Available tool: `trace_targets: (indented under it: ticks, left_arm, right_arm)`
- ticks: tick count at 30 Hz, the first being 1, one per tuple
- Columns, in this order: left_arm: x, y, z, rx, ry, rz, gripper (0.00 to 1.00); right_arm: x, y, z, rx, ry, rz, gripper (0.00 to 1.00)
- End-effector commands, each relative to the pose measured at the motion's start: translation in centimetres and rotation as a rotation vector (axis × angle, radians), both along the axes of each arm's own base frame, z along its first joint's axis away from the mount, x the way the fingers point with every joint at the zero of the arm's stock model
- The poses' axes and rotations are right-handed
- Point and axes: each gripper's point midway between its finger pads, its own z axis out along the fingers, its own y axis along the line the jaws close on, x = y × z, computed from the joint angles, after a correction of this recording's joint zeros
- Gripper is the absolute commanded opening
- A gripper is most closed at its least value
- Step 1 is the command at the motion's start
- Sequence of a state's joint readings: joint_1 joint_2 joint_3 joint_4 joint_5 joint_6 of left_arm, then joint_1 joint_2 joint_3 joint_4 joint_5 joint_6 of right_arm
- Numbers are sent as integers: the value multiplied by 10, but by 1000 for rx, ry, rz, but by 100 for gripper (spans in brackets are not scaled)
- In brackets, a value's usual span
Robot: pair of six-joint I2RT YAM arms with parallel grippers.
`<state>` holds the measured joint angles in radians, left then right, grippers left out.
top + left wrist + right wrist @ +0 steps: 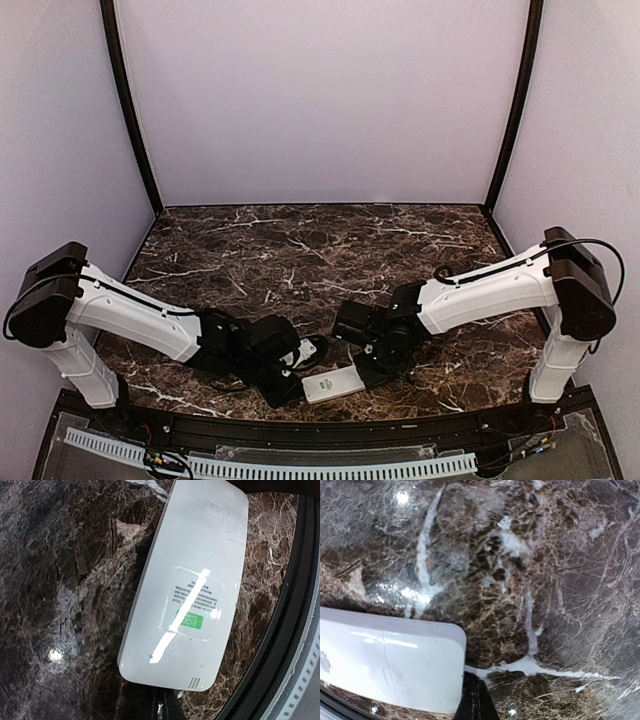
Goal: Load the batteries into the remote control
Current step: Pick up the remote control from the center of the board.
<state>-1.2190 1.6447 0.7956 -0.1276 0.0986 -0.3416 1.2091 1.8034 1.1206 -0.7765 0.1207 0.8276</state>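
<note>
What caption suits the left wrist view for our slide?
White remote control lying back-up on the dark marble table, green-labelled sticker showing.

The remote control (pixel 335 384) lies flat on the bench (pixel 300 250), close to the near edge and about midway between left and right. Its long axis runs slantwise, with the right end slightly farther back. The left claw (pixel 308 353) sits just to the left of its left end. The right claw (pixel 368 372) sits at its right end.
</note>
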Motion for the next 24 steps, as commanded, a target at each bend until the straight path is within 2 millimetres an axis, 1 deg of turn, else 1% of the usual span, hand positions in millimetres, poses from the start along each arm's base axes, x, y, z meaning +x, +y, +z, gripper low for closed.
trace_targets:
  ticks: [1,2,3,4,5,6,7,8,9,10,11,12,13,14,15,16,17,18,19,22,24]
  left_arm:
    - [8,32,-6,85,-38,38,8]
    - [10,38,-6,101,-45,48,10]
    - [13,39,-1,92,-51,59,11]
    - [17,45,-1,108,-67,77,14]
    - [21,46,7,90,-78,93,15]
    - [23,49,9,92,-87,103,19]
    - [27,50,18,72,-103,117,23]
    - [31,54,22,77,-124,135,33]
    - [35,55,32,53,-147,153,39]
    - [41,59,37,55,-174,177,51]
    - [48,63,48,35,-211,208,58]
    - [51,67,51,32,-221,230,70]
    - [58,71,61,12,-248,264,75]
    - [60,76,61,10,-251,290,85]
    - [66,81,69,-10,-266,322,88]
    - [68,86,69,-13,-267,342,92]
    - [74,91,77,-34,-280,373,94]
    - [76,95,77,-37,-282,390,96]
    - [81,100,83,-54,-291,418,97]
    - [88,111,91,-81,-302,467,98]
    - [93,120,99,-113,-318,504,99]
  right_arm:
    - [13,-13,21,58,-30,-27,0]
    - [17,-18,26,59,-48,-8,1]
    - [21,-18,34,73,-69,25,6]
    - [25,-15,43,94,-93,80,13]
    - [25,-8,52,124,-109,157,23]
    - [23,4,59,173,-110,246,33]
    - [19,15,66,221,-109,345,41]
    - [13,28,72,274,-107,437,51]
    - [5,40,76,324,-94,539,63]
    - [-2,51,78,358,-88,633,71]
    - [-8,64,83,389,-93,722,74]
    - [-14,74,84,396,-102,808,76]
    - [-19,82,82,387,-107,890,77]
    - [-24,89,80,371,-118,976,78]
    - [-28,95,74,347,-124,1056,78]
    - [-32,100,69,328,-129,1128,79]
    - [-35,104,62,310,-126,1191,79]
    - [-37,108,55,294,-118,1238,79]
    - [-36,111,50,284,-114,1272,79]
    - [-32,118,32,245,-107,1342,79]
    - [-31,122,24,239,-95,1362,79]
